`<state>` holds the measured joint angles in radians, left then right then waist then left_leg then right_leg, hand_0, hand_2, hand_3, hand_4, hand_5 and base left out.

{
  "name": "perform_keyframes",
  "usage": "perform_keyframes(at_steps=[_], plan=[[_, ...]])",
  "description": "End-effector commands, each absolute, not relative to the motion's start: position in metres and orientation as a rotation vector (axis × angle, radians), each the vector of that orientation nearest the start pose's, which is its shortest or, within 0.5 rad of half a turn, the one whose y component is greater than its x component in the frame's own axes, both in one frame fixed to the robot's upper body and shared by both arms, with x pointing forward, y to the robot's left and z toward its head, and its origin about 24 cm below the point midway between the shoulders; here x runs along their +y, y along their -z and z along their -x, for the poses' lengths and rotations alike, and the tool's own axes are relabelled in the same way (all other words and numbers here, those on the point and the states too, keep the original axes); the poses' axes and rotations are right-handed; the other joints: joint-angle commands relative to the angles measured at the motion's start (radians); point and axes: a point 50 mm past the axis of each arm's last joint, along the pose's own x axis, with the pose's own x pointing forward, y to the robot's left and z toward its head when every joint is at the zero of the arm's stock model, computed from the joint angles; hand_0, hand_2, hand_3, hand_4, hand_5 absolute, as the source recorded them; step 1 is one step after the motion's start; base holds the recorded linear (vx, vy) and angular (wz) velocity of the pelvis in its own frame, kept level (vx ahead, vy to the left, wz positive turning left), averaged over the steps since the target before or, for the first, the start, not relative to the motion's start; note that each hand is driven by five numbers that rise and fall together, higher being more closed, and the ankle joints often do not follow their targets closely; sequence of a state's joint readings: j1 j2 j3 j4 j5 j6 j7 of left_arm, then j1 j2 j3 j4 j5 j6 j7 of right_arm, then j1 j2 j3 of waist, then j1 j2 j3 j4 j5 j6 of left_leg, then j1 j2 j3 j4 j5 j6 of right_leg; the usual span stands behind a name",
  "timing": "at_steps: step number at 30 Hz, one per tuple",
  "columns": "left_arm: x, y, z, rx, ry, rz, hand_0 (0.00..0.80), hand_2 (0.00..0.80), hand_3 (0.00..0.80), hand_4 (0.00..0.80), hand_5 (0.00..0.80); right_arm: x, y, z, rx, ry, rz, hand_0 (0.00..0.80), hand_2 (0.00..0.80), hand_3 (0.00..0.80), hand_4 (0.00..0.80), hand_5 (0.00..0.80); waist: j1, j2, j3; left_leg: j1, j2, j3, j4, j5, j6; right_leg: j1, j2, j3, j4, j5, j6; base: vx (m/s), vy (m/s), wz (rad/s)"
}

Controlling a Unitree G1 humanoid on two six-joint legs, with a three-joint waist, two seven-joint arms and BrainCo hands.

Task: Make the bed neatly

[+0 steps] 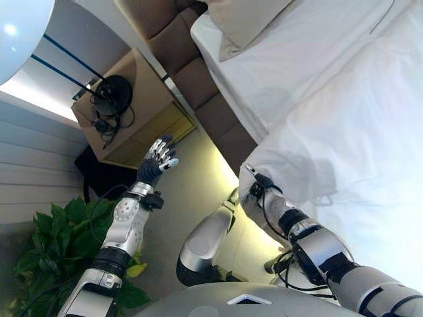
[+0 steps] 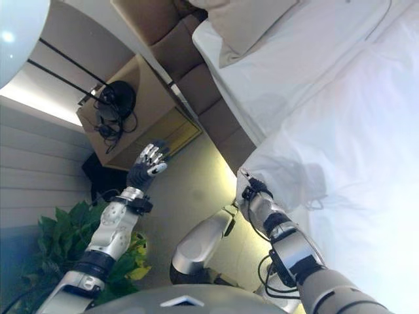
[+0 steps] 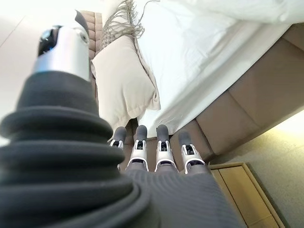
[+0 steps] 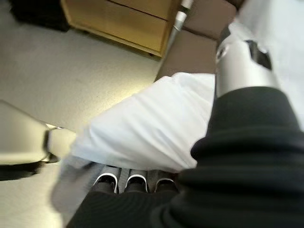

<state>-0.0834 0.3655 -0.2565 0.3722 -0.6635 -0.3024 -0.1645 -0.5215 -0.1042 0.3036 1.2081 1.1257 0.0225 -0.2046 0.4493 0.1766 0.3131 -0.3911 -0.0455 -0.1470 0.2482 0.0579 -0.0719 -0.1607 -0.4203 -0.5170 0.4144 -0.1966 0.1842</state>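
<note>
The bed's white duvet (image 1: 344,145) covers the right side, and its corner hangs over the bed's side. My right hand (image 1: 261,191) is open at that corner; in the right wrist view the fingers (image 4: 137,181) reach under the white cloth (image 4: 142,128) with the thumb above it. A beige pillow (image 1: 248,23) lies at the head of the bed on the white sheet (image 1: 297,59). My left hand (image 1: 158,158) is open and empty, raised over the floor beside the bed. Its straight fingers (image 3: 161,147) point toward the pillow (image 3: 123,80).
The brown padded bed frame (image 1: 198,79) runs along the bed's side. A wooden nightstand (image 1: 142,112) with a black device and cables (image 1: 114,92) stands beyond my left hand. A dark box (image 1: 99,175) and a green plant (image 1: 53,244) are at the left.
</note>
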Motion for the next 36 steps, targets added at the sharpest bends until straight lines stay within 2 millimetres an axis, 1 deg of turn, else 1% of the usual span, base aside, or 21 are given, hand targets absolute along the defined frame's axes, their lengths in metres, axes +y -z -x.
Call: perform_keyframes(at_steps=[1, 3, 4, 6, 7, 9, 13, 16, 19, 22, 23, 25, 30, 32, 33, 36], plan=[[0.191, -0.021, -0.265, -0.054, 0.164, 0.237, 0.000, 0.000, 0.000, 0.000, 0.000, -0.145, 0.083, -0.277, 0.764, 0.344, -0.756, 0.000, 0.000, 0.000, 0.000, 0.000, -0.029, -0.043, 0.017, -0.119, 0.017, 0.039, 0.130, -0.015, -0.048, 0.165, -0.021, 0.012, -0.235, 0.237, 0.011, -0.017, -0.016, -0.23], [0.192, -0.018, -0.263, -0.042, 0.145, 0.255, 0.000, 0.000, 0.000, 0.000, 0.000, -0.159, 0.090, -0.268, 0.761, 0.376, -0.784, 0.000, 0.000, 0.000, 0.000, 0.000, -0.043, -0.040, 0.013, -0.114, 0.024, 0.046, 0.127, -0.018, -0.050, 0.161, -0.019, 0.018, -0.232, 0.233, 0.011, -0.023, -0.001, -0.19], [0.194, -0.015, -0.260, -0.036, 0.128, 0.263, 0.000, 0.000, 0.000, 0.000, 0.000, -0.171, 0.097, -0.258, 0.758, 0.403, -0.797, 0.000, 0.000, 0.000, 0.000, 0.000, -0.054, -0.038, 0.010, -0.109, 0.031, 0.052, 0.126, -0.020, -0.051, 0.158, -0.018, 0.022, -0.229, 0.228, 0.011, -0.022, 0.004, -0.25], [0.195, -0.012, -0.257, -0.032, 0.113, 0.269, 0.000, 0.000, 0.000, 0.000, 0.000, -0.183, 0.102, -0.249, 0.750, 0.442, -0.806, 0.000, 0.000, 0.000, 0.000, 0.000, -0.066, -0.035, 0.007, -0.105, 0.039, 0.059, 0.124, -0.022, -0.054, 0.156, -0.016, 0.028, -0.227, 0.223, 0.011, -0.017, 0.009, -0.25], [0.196, -0.009, -0.254, -0.027, 0.096, 0.277, 0.000, 0.000, 0.000, 0.000, 0.000, -0.195, 0.108, -0.237, 0.753, 0.469, -0.816, 0.000, 0.000, 0.000, 0.000, 0.000, -0.079, -0.034, 0.005, -0.100, 0.046, 0.066, 0.120, -0.024, -0.056, 0.154, -0.014, 0.034, -0.226, 0.217, 0.011, -0.015, 0.012, -0.20], [0.198, -0.006, -0.251, -0.023, 0.077, 0.290, 0.000, 0.000, 0.000, 0.000, 0.000, -0.210, 0.114, -0.224, 0.751, 0.504, -0.835, 0.000, 0.000, 0.000, 0.000, 0.000, -0.094, -0.033, 0.001, -0.093, 0.055, 0.072, 0.112, -0.025, -0.058, 0.150, -0.011, 0.043, -0.225, 0.211, 0.009, -0.014, 0.007, -0.21], [0.200, -0.003, -0.246, -0.020, 0.052, 0.308, 0.000, 0.000, 0.000, 0.000, 0.000, -0.229, 0.122, -0.200, 0.758, 0.560, -0.857, 0.000, 0.000, 0.000, 0.000, 0.000, -0.122, -0.030, -0.005, -0.080, 0.071, 0.084, 0.097, -0.024, -0.061, 0.139, -0.004, 0.064, -0.215, 0.190, 0.006, -0.004, 0.001, -0.22], [0.199, -0.005, -0.244, -0.034, 0.054, 0.289, 0.000, 0.000, 0.000, 0.000, 0.000, -0.241, 0.124, -0.190, 0.740, 0.606, -0.878, 0.000, 0.000, 0.000, 0.000, 0.000, -0.138, -0.029, -0.004, -0.074, 0.081, 0.090, 0.090, -0.023, -0.063, 0.133, 0.003, 0.076, -0.210, 0.178, 0.004, -0.012, -0.032, -0.15], [0.200, -0.010, -0.244, -0.057, 0.055, 0.259, 0.000, 0.000, 0.000, 0.000, 0.000, -0.249, 0.124, -0.186, 0.698, 0.624, -0.904, 0.000, 0.000, 0.000, 0.000, 0.000, -0.156, -0.034, 0.000, -0.067, 0.093, 0.096, 0.085, -0.025, -0.065, 0.121, 0.012, 0.091, -0.205, 0.173, 0.002, -0.025, -0.074, -0.15], [0.202, -0.017, -0.247, -0.085, 0.057, 0.201, 0.000, 0.000, 0.000, 0.000, 0.000, -0.251, 0.122, -0.184, 0.651, 0.602, -0.920, 0.000, 0.000, 0.000, 0.000, 0.000, -0.180, -0.045, 0.004, -0.063, 0.107, 0.104, 0.085, -0.028, -0.067, 0.108, 0.022, 0.109, -0.205, 0.173, 0.001, -0.054, -0.079, -0.13], [0.202, -0.019, -0.247, -0.100, 0.066, 0.172, 0.000, 0.000, 0.000, 0.000, 0.000, -0.252, 0.121, -0.185, 0.636, 0.596, -0.924, 0.000, 0.000, 0.000, 0.000, 0.000, -0.186, -0.044, 0.006, -0.071, 0.105, 0.108, 0.079, -0.003, -0.060, 0.096, 0.021, 0.106, -0.210, 0.195, -0.005, -0.109, -0.048, -0.25], [0.199, -0.026, -0.251, -0.133, 0.075, 0.091, 0.000, 0.000, 0.000, 0.000, 0.000, -0.252, 0.120, -0.185, 0.619, 0.575, -0.933, 0.000, 0.000, 0.000, 0.000, 0.000, -0.209, -0.054, 0.007, -0.064, 0.118, 0.119, 0.070, -0.001, -0.061, 0.084, 0.030, 0.123, -0.215, 0.200, -0.002, -0.079, -0.074, -0.26], [0.186, -0.038, -0.262, -0.211, 0.091, -0.118, 0.000, 0.000, 0.000, 0.000, 0.000, -0.251, 0.122, -0.179, 0.615, 0.562, -0.968, 0.000, 0.000, 0.000, 0.000, 0.000, -0.261, -0.077, 0.006, -0.046, 0.151, 0.149, 0.057, 0.004, -0.064, 0.072, 0.050, 0.159, -0.230, 0.209, 0.003, -0.037, -0.098, -0.28], [0.178, -0.043, -0.268, -0.249, 0.093, -0.191, 0.000, 0.000, 0.000, 0.000, 0.000, -0.250, 0.124, -0.175, 0.630, 0.572, -0.978, 0.000, 0.000, 0.000, 0.000, 0.000, -0.282, -0.084, 0.005, -0.041, 0.163, 0.160, 0.052, 0.007, -0.066, 0.070, 0.057, 0.170, -0.237, 0.212, 0.006, -0.034, -0.076, -0.35], [0.171, -0.045, -0.273, -0.263, 0.096, -0.241, 0.000, 0.000, 0.000, 0.000, 0.000, -0.251, 0.126, -0.171, 0.648, 0.579, -0.985, 0.000, 0.000, 0.000, 0.000, 0.000, -0.301, -0.088, 0.003, -0.034, 0.173, 0.170, 0.045, 0.010, -0.067, 0.069, 0.063, 0.180, -0.244, 0.213, 0.009, -0.034, -0.057, -0.37], [0.160, -0.048, -0.283, -0.270, 0.098, -0.276, 0.000, 0.000, 0.000, 0.000, 0.000, -0.253, 0.130, -0.163, 0.671, 0.606, -1.003, 0.000, 0.000, 0.000, 0.000, 0.000, -0.333, -0.094, 0.001, -0.016, 0.188, 0.190, 0.031, 0.015, -0.069, 0.069, 0.071, 0.195, -0.254, 0.219, 0.015, -0.028, -0.065, -0.30]])
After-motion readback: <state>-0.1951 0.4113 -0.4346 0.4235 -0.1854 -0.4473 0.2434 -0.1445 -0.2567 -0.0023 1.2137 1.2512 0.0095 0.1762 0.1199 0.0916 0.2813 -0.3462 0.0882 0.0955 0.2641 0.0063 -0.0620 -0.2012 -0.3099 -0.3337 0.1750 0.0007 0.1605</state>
